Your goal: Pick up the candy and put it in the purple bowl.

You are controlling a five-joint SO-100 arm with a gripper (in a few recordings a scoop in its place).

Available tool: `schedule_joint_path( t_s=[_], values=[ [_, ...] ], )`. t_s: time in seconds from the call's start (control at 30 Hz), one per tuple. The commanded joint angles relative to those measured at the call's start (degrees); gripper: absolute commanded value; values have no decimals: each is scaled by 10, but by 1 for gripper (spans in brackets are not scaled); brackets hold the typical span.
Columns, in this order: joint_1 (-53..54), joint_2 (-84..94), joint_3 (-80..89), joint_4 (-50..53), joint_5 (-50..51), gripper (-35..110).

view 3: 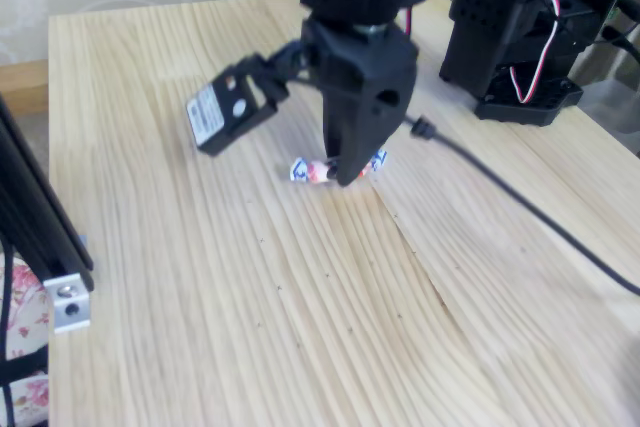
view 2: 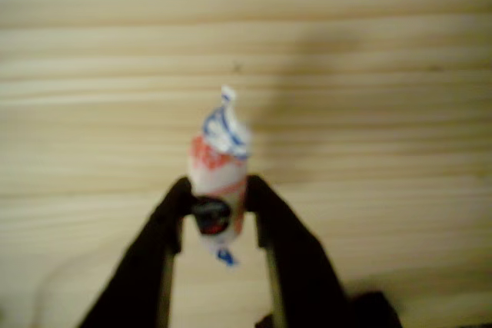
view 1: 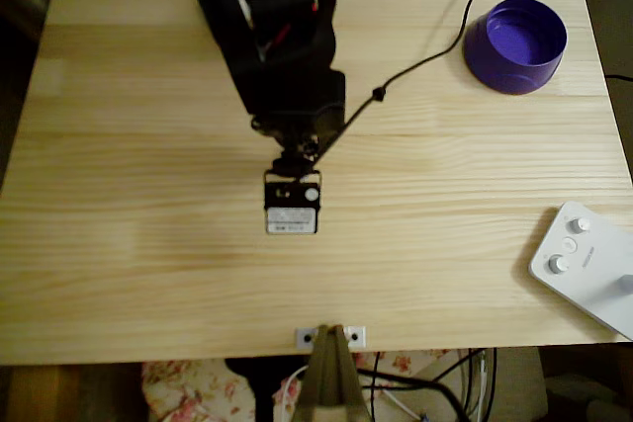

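Black fingers of mine pinch the candy at mid-table.

In the wrist view my gripper (view 2: 219,217) is closed around the lower part of the candy (view 2: 219,167), its twisted end pointing up the frame over the pine table (view 2: 384,74). The fixed view shows the candy (view 3: 305,171) low at the tabletop, centre frame. Overhead, the purple bowl (view 1: 515,44) sits well apart, upper right, with a white controller (view 1: 584,259) at lower right.

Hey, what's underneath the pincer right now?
The candy sits between the two fingers of the pincer, over the bare wooden table. The fixed view shows it low, at the tabletop. The fingers cover its sides, in contact with it.
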Motion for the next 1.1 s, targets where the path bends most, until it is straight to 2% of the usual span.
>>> schedule_joint_path(
  t_s=[0.0,0.57,0.87,1.07],
  values=[
    [-3,101,-33,21,2,-1],
    [-62,362,-70,182,-7,-1],
    [-200,444,-98,186,-4,-1],
    [-298,468,-110,135,-41,-1]
  ],
)
